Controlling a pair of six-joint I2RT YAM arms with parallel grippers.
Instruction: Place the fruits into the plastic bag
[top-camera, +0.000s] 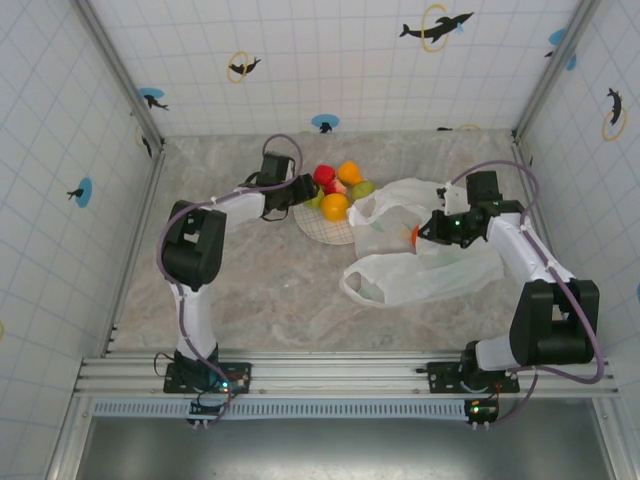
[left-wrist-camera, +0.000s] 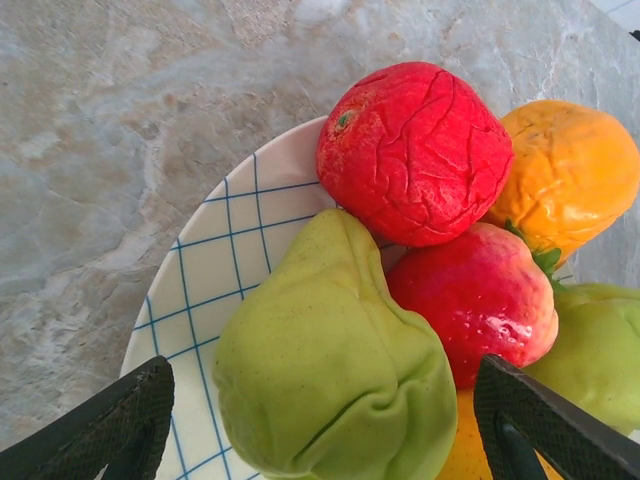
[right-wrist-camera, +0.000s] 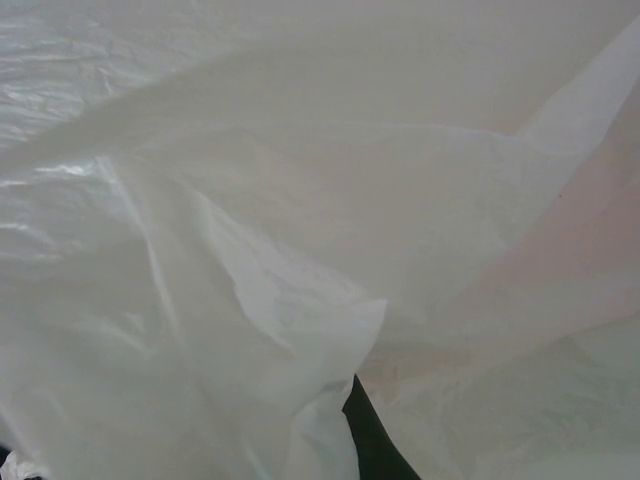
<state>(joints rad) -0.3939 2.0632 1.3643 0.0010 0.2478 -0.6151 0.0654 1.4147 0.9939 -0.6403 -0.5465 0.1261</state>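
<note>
Fingers (left-wrist-camera: 120, 425) of your left gripper (left-wrist-camera: 320, 405) are spread wide. One dark tip sits at each lower corner of the left wrist view, and the green pear (left-wrist-camera: 330, 360) lies between them. The tip on the picture's left stands clear of the pear, over the plate (left-wrist-camera: 215, 275), so nothing is grasped.

The pear rests on the blue-checked white plate. A wrinkled red fruit (left-wrist-camera: 415, 150) sits against its upper end, and a smooth red fruit (left-wrist-camera: 475, 300) is beside it. An orange fruit (left-wrist-camera: 575, 170) lies behind those two, and a second green fruit (left-wrist-camera: 600, 350) is at the picture's right edge.

From above, you see the fruits piled on the plate toward the far side of the marbled table (top-camera: 250, 270). The plastic bag (top-camera: 430, 270) lies crumpled just to the plate's right and touches its edge. Your right gripper (top-camera: 428, 230) sits on top of the bag, with white film folded close around it. You cannot tell whether its fingers are parted or closed. A small orange-red patch (top-camera: 414, 236) shows at its tip, too small to identify.
</note>
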